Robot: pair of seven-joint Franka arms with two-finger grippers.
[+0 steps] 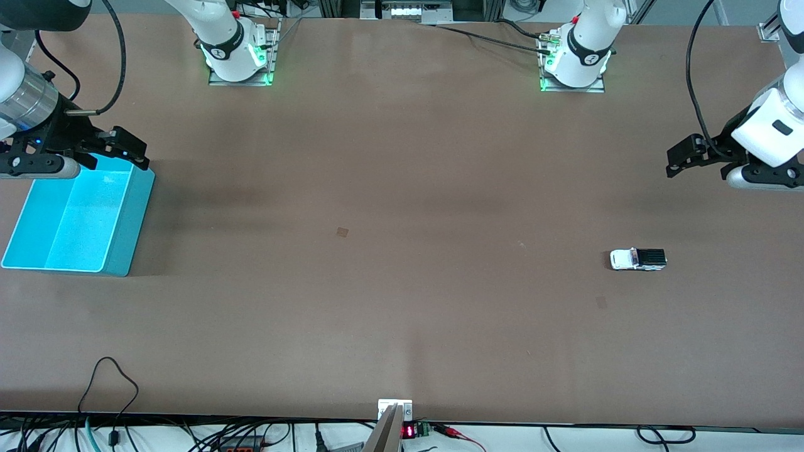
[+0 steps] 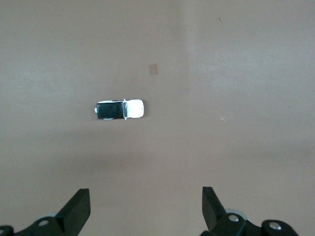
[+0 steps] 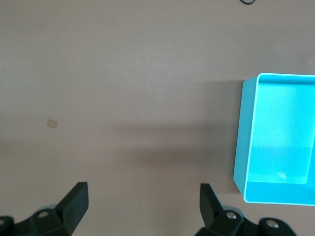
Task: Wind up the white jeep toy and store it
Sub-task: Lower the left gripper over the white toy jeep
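- At the right arm's end of the table, a cyan bin (image 1: pixel 75 220) sits with nothing in it, and the right gripper (image 1: pixel 122 147) hangs high over bare table beside the bin, fingers spread wide and holding nothing; the right arm waits
- Across the middle of the table (image 1: pixel 402 188) the brown surface is bare apart from a small square patch (image 1: pixel 342 231), slightly darker than the rest
- Toward the left arm's end of the table, the white jeep toy (image 1: pixel 638 258) stands on its wheels, its white nose pointing toward the bin's end and its black rear toward the left arm's end; the bin is well apart from it
- Over the table at that same end the left gripper (image 1: pixel 688 157) hovers, fingers spread wide and holding nothing; in the left wrist view the toy (image 2: pixel 120 109) shows clear of the fingertips (image 2: pixel 78 204), untouched
- By my judgement the task is at its very start: the toy is neither wound nor stored, and the step in hand is the left arm's approach
- Next move, as I read it: the left gripper comes down over the toy and closes across its narrow body; the car is far smaller than the gripper, so the fingers must be centred well or it may squirt out or roll
- Along the robots' edge stand the two bases with green lights (image 1: pixel 239 59), with cables running off; along the camera's edge, more cables and a small red display (image 1: pixel 408 431)
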